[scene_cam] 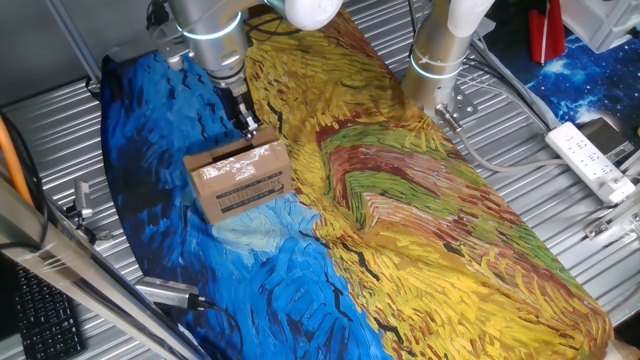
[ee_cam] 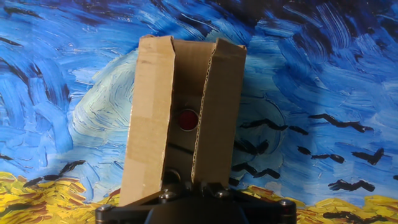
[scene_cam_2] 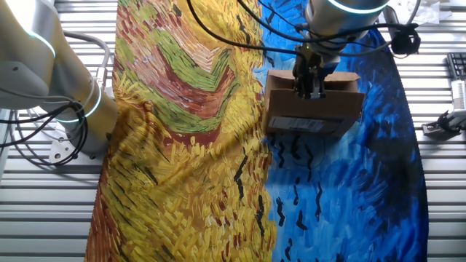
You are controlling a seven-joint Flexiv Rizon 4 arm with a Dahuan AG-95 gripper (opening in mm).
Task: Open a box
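The box (scene_cam: 243,180) is a small brown cardboard carton on the blue part of a painted cloth, with a white printed label on its side. It also shows in the other fixed view (scene_cam_2: 313,113). In the hand view two long top flaps (ee_cam: 149,124) stand partly raised, and the gap between them shows a small red round thing (ee_cam: 186,120) inside. My gripper (scene_cam: 249,130) is at the box's top edge (scene_cam_2: 309,91). Its fingers are close together, pinching the corrugated edge of the right-hand flap (ee_cam: 194,183).
A second robot arm's base (scene_cam: 440,60) stands at the cloth's far side, also in the other fixed view (scene_cam_2: 65,102). A white power strip (scene_cam: 595,160) lies at the right. A keyboard (scene_cam: 45,320) and a metal tool (scene_cam: 165,292) lie near the left front.
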